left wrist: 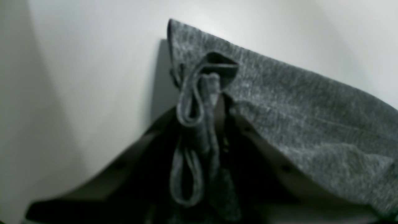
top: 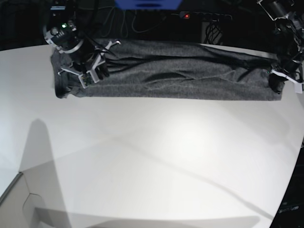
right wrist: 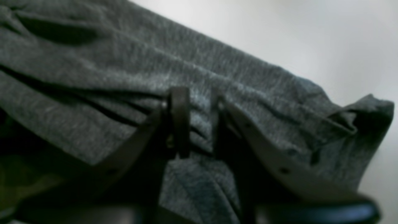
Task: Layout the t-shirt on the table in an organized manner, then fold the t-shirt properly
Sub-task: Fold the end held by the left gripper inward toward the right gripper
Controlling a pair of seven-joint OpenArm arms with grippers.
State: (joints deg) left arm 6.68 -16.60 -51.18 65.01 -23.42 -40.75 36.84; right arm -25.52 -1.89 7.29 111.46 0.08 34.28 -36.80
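The shirt (top: 171, 76) lies as a long folded band across the far part of the desk (top: 152, 152), stretched left to right with creases along its length. My right end effector (right wrist: 199, 124), at the band's left end in the base view, is closing on a bunched ridge of cloth. My left end effector (left wrist: 205, 102), at the right end, grips a rolled hem at the shirt's corner. The near desk is white, crossed by shadows.
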